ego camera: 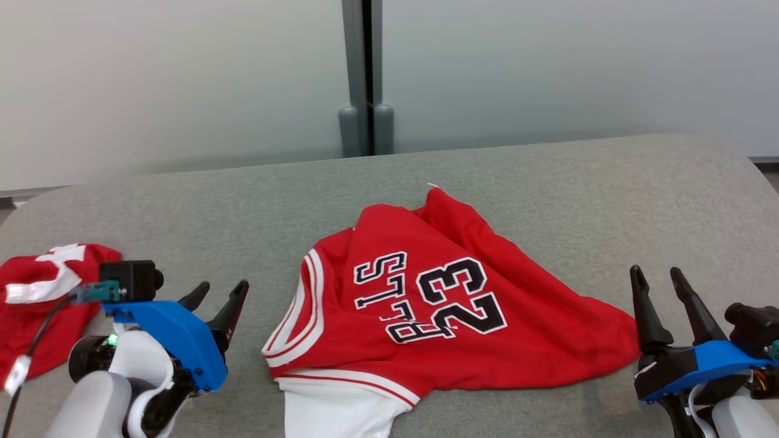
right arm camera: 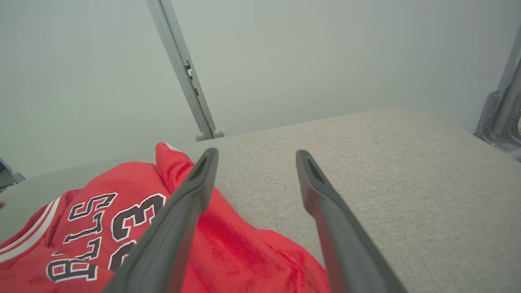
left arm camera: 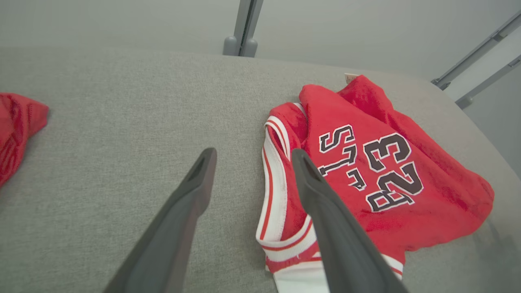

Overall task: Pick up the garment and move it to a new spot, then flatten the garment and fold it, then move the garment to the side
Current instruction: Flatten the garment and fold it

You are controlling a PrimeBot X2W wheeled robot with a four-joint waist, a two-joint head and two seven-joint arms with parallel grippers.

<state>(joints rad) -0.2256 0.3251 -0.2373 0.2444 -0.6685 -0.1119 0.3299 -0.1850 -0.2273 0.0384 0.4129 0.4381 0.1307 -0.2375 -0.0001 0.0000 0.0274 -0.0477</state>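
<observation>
We find the red jersey (ego camera: 426, 310) lying crumpled at lower centre of the head view, on the grey table (ego camera: 548, 182). Left gripper (ego camera: 223, 287), lower left, and right gripper (ego camera: 656, 272), lower right, flank it, both with fingers spread and empty.

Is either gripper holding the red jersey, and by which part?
Nothing is held. Left gripper and right gripper stand open either side of the jersey, which lies crumpled on the table.
</observation>
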